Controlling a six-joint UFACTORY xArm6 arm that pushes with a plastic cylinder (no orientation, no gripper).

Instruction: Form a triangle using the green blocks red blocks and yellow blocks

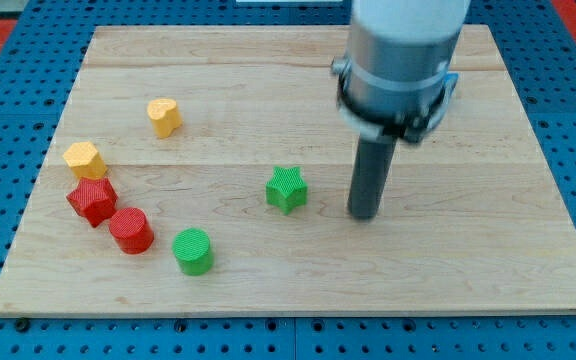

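Tip (pixel 365 214) right of green star block (pixel 286 189).

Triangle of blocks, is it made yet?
Not yet. Partly lined up: yellow hexagon, red star, red cylinder and green cylinder. In hand: my tip sits right of the green star. Left: that star and the yellow heart.
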